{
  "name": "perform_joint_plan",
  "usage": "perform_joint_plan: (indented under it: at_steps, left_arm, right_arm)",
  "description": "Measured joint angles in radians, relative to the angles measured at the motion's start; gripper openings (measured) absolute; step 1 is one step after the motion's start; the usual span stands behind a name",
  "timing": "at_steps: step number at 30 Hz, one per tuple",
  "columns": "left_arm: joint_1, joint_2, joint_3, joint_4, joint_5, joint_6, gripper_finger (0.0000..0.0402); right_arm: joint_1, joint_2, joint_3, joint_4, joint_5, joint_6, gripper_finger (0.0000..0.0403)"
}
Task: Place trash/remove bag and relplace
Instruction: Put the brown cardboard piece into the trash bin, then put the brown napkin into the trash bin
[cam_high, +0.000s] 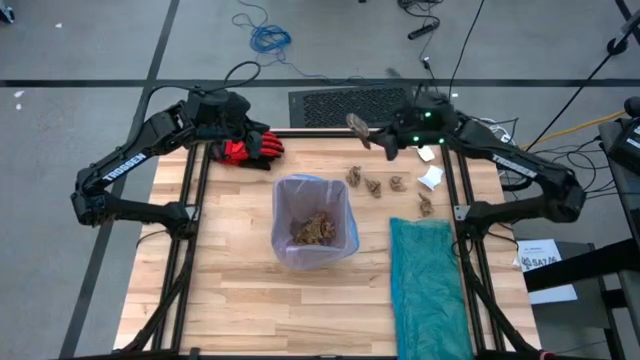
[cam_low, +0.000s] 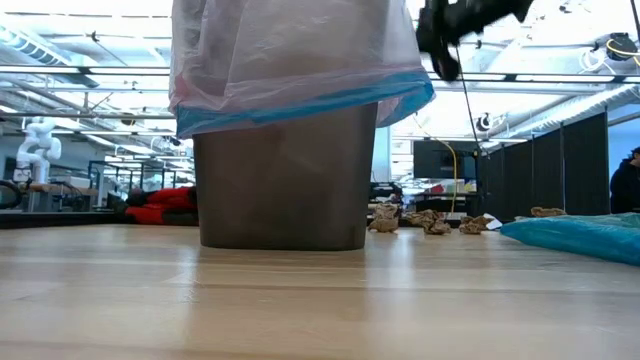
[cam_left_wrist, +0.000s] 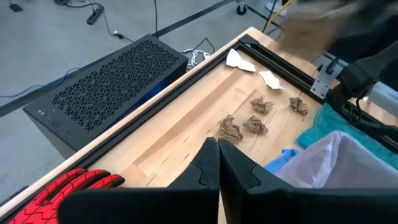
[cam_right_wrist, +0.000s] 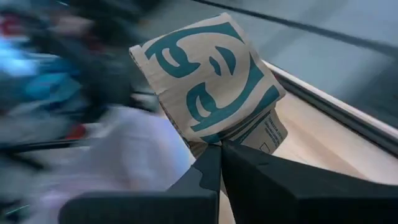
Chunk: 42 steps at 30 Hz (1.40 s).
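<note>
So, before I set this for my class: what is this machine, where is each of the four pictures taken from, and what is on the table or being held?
Two dark robot arms work at a wooden table. One picture looks straight down, one looks level from the tabletop, and one sits on each wrist. A bin lined with a pale bag stands in the middle, already holding some trash. Loose paper lumps, white scraps, a teal bag and a red glove lie around it. The right gripper is shut on a printed paper piece. The left gripper is shut and empty near the glove.
</note>
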<state>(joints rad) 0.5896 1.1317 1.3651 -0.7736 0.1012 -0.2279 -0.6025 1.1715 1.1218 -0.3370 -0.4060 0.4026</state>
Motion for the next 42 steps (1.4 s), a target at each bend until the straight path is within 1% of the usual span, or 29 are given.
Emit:
perform_joint_plan:
  at_steps: [2,3,6,11,14,18,25,29,33,35,37,40,42]
  left_arm:
    - [0.000,0.004,0.000,0.008,-0.001,0.001,0.0001]
    - [0.000,0.005,0.000,0.007,-0.001,0.001,0.0001]
    - [0.000,0.007,0.000,0.007,-0.001,0.006,0.0001]
    - [0.000,0.007,0.000,0.006,-0.001,0.007,0.0001]
    - [0.000,0.007,0.000,0.006,0.001,0.005,0.0001]
    - [0.000,0.007,0.000,0.006,0.042,0.006,0.0001]
    - [0.000,0.007,0.000,0.002,0.049,0.033,0.0001]
    - [0.000,0.007,0.000,-0.004,0.052,0.048,0.0001]
    - [0.000,0.007,0.000,-0.015,0.053,0.075,0.0001]
    - [0.000,0.007,0.000,-0.025,0.055,0.084,0.0001]
    - [0.000,0.007,0.000,-0.024,0.055,0.086,0.0001]
    - [0.000,0.007,0.000,-0.024,0.055,0.085,0.0001]
    - [0.000,0.007,0.000,-0.025,0.055,0.085,0.0001]
  right_arm:
    - [0.020,-0.004,0.044,0.035,-0.089,0.000,0.0000]
    - [0.036,-0.002,0.071,0.034,-0.116,-0.001,0.0000]
    - [0.089,0.019,0.151,0.023,-0.148,-0.004,0.0000]
    - [0.195,0.073,0.258,0.018,-0.180,-0.013,0.0000]
    - [0.255,0.109,0.299,0.019,-0.178,-0.012,0.0000]
    - [0.312,0.162,0.312,0.016,-0.164,0.035,0.0000]
    - [0.382,0.246,0.312,0.016,-0.167,0.124,0.0012]
    - [0.404,0.268,0.312,0.014,-0.169,0.166,0.0035]
    - [0.411,0.268,0.312,0.019,-0.159,0.173,0.0075]
    - [0.411,0.263,0.312,0.018,-0.135,0.172,0.0098]
    - [0.411,0.255,0.312,0.020,-0.114,0.163,0.0122]
    - [0.400,0.241,0.312,0.012,-0.111,0.139,0.0155]
    - [0.383,0.224,0.311,-0.041,-0.113,0.095,0.0173]
